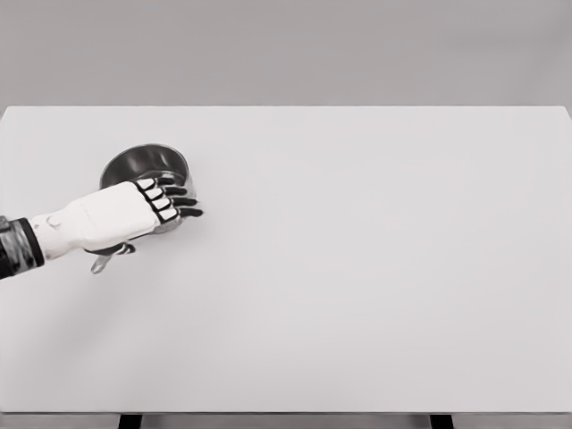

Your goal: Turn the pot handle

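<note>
The pot (143, 165) stands on the left part of the white table (357, 268), somewhat toward the far side, upright with its open mouth showing a dark metal interior; its handle (101, 263) seems to run toward the near left, since a small grey tip pokes out below the hand there, the rest of it being hidden; the left hand (134, 213) lies over the pot's near rim and over where the handle should leave the body, so the reach looks done and contact looks made or very nearly so; whether any turning is accomplished cannot be judged from this view, and I would reckon the rotation itself as the part that remains, followed by letting go; the forearm comes in from the left edge, nearly level and angled slightly toward the far right, the back of the hand facing up; the fingers (161, 198) are bent at the knuckles with dark tips pointing right beside the pot's wall, and a dark digit shows beneath the palm near the handle; whether they clamp the handle or merely rest over it I cannot tell; the right arm is nowhere in the picture
</note>
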`<state>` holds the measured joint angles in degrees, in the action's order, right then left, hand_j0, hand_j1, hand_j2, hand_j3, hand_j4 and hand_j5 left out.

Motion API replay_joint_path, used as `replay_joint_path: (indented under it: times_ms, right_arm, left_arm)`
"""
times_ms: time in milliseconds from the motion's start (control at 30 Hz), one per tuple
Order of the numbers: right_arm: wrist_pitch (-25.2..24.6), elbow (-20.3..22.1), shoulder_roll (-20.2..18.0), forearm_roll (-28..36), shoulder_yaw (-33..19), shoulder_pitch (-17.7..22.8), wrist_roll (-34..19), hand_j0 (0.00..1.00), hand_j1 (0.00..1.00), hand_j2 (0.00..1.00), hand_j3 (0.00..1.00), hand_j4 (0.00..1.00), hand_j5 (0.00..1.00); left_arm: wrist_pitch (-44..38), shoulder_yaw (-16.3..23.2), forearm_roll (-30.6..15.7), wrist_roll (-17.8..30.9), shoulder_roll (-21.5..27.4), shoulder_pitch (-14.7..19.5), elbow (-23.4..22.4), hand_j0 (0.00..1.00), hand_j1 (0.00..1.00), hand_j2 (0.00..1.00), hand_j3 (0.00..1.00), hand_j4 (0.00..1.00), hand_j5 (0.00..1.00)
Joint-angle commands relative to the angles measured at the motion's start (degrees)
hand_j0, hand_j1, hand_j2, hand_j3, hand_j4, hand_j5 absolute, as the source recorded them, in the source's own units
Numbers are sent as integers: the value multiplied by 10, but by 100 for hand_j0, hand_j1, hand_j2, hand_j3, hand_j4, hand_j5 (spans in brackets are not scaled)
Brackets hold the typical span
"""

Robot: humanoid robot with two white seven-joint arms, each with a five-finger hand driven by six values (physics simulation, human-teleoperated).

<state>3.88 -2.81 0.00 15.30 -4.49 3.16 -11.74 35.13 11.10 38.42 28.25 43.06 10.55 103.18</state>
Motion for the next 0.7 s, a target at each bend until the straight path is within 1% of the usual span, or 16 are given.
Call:
replay_joint_path:
  times_ms: [0,267,667]
  right_arm:
    - [0,0,0,0,0,0,0,100,100,100,100,100,100]
    - [0,0,0,0,0,0,0,100,100,100,100,100,100]
    - [1,0,0,0,0,0,0,100,100,100,100,100,100]
  left_arm:
    - [-1,-7,-10,-1,10,0,0,100,100,100,100,100,100]
    - [-1,-12,-12,-3,20,-1,0,100,100,100,100,100,100]
    - [-1,-15,-16,-4,55,-1,-1,100,100,100,100,100,100]
